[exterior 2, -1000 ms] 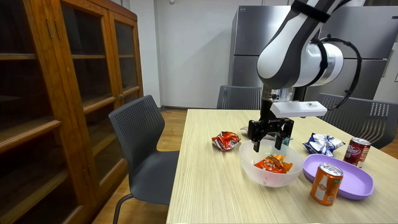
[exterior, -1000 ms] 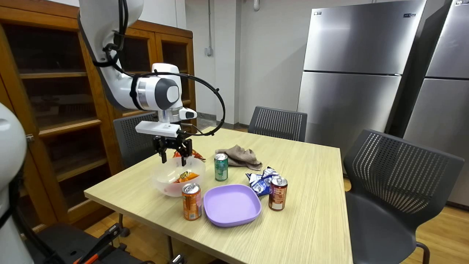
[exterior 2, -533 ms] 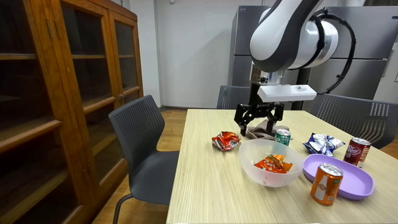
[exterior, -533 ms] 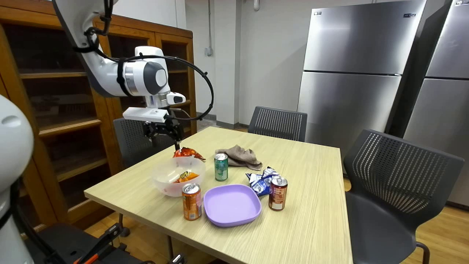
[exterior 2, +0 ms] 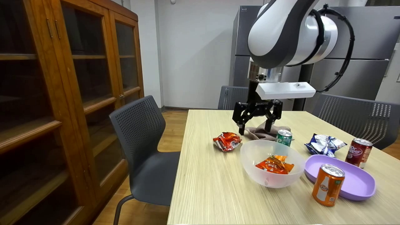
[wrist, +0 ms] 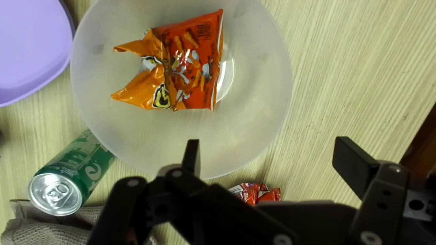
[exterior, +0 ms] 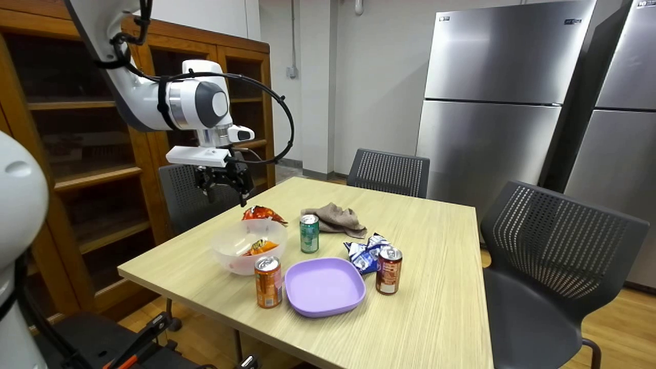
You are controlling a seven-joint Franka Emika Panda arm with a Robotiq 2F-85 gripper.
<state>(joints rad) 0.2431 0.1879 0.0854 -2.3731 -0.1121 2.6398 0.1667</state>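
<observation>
Crumpled red snack bag (exterior 2: 228,141) lying on the pale wooden tabletop (exterior 2: 203,193), just beside a translucent bowl (exterior 2: 278,179). Above and near the bag: the pincer (exterior 2: 255,128), with fingers spread well apart, partly covering the bag in the wrist view. Inside the bowl: an orange snack bag (wrist: 190,64). Near the bowl: a green can (exterior: 309,233), upright, with a rumpled brown cloth (exterior: 335,218) close behind. Also near the bowl: an orange can (exterior: 268,282), upright, just beside a shallow purple plate (exterior: 324,287). Farther along, close together: a blue-and-white bag (exterior 2: 325,144) and a dark red can (exterior 2: 358,153), upright too. Around the tabletop: dark chairs (exterior: 553,236). Beyond: a wooden cabinet (exterior 2: 84,78) and steel refrigerators (exterior: 492,133).
</observation>
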